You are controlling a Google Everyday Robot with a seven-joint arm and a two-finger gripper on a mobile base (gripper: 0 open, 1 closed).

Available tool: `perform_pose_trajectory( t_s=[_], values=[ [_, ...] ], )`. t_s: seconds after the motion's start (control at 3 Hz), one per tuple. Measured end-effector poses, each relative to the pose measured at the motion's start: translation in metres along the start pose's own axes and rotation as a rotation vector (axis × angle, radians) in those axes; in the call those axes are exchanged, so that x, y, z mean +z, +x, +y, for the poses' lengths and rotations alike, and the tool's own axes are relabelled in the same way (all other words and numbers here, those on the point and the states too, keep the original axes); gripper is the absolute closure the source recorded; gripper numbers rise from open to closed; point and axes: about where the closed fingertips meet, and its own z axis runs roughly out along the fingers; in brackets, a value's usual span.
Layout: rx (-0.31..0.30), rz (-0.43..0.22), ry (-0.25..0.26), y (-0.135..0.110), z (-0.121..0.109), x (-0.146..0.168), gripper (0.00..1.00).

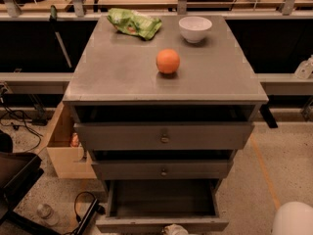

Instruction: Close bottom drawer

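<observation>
The grey cabinet (122, 77) has three drawers. The bottom drawer (161, 199) is pulled far out, and its shallow grey tray looks empty. Its thin front panel (122, 225) lies along the lower edge of the view. The middle drawer (195, 170) and the top drawer (205, 137) each stand slightly out. My gripper (174, 229) shows only as a small pale tip at the bottom edge, right at the middle of the bottom drawer's front panel, where it hides the knob.
An orange (167, 61), a white bowl (195, 29) and a green bag (133, 23) lie on the cabinet top. A wooden box (63, 146) stands at its left, with a bottle (46, 213) and cables on the floor. A white rounded robot part (293, 220) sits bottom right.
</observation>
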Motion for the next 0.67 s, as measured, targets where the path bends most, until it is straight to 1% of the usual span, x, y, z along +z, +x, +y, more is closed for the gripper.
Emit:
perform_pose_trajectory(
  t_s=[0.33,0.67],
  values=[
    [0.0,0.0,0.0,0.0,0.0,0.0,0.05],
    [0.0,0.0,0.0,0.0005,0.0005,-0.0005,0.0]
  ],
)
